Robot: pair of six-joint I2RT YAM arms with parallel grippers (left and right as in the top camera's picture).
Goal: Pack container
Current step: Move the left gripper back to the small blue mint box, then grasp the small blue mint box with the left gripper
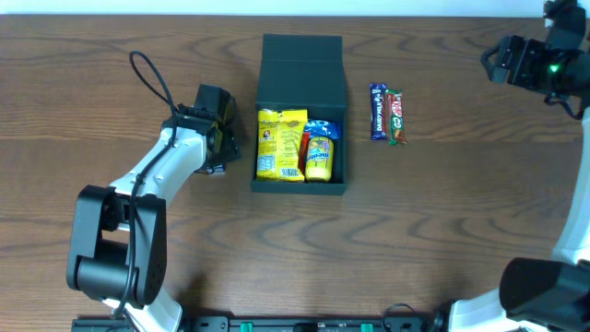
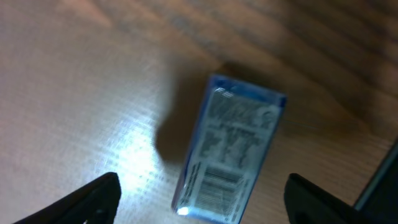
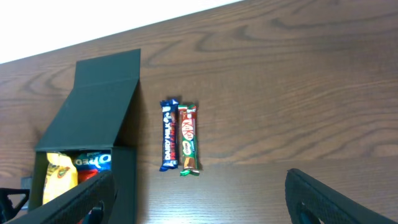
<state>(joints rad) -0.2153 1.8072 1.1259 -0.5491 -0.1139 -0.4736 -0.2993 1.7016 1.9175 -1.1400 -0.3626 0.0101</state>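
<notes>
The dark green container (image 1: 301,65) stands open at mid-table, flap lid back, holding yellow snack packets (image 1: 280,141) and a blue Oreo pack (image 1: 324,129). It also shows in the right wrist view (image 3: 102,106). My left gripper (image 1: 218,138) is just left of the container, pointing down. Its jaws (image 2: 199,205) are open around a blue packet (image 2: 233,152) lying barcode-up on the table, not touching it. A blue chocolate bar (image 1: 377,112) (image 3: 168,134) and a green-red bar (image 1: 395,117) (image 3: 188,138) lie right of the container. My right gripper (image 1: 502,57) (image 3: 199,199) is open and empty, high at the far right.
The wooden table's far edge (image 3: 186,15) meets a white wall behind the container. A black cable (image 1: 152,78) loops above my left arm. A dark edge, probably the container's wall (image 2: 382,186), shows at the right of the left wrist view.
</notes>
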